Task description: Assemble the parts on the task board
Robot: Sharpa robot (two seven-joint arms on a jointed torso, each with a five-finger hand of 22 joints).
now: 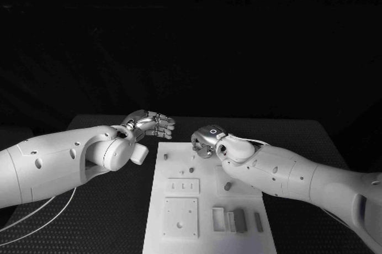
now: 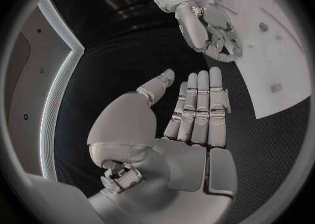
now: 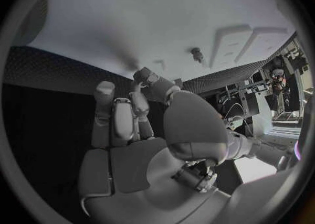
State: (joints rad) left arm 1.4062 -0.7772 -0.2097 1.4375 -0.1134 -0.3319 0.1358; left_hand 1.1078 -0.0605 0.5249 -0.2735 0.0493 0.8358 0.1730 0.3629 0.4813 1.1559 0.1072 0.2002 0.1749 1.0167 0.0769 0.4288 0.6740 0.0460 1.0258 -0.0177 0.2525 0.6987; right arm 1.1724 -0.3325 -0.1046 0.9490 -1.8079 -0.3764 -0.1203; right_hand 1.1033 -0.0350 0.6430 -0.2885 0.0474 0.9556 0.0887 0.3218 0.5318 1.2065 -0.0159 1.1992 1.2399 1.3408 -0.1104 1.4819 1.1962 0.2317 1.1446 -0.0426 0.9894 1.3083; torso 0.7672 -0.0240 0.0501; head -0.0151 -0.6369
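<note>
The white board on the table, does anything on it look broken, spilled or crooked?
Nothing stands out. The task board lies flat and straight on the black table, its small grey parts sit tidily, and the left hand is empty and off the board, the right hand over its far end; whether the right one holds anything cannot be told.

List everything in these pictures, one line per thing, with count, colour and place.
task board: one, white, middle of the table, running from the near edge toward the hands.
raised plates: two, white, on the board's left half, one behind the other.
upright pegs: a few, grey, small, standing on the board's far half; exact count unclear.
blocks: about three, grey and white, side by side near the board's right front.
table: one, black, textured, under everything.
left hand: one, silver, beyond the board's far left corner, fingers extended together, holding nothing.
right hand: one, silver, over the board's far end, fingers curled; whether it holds anything cannot be told.
</note>
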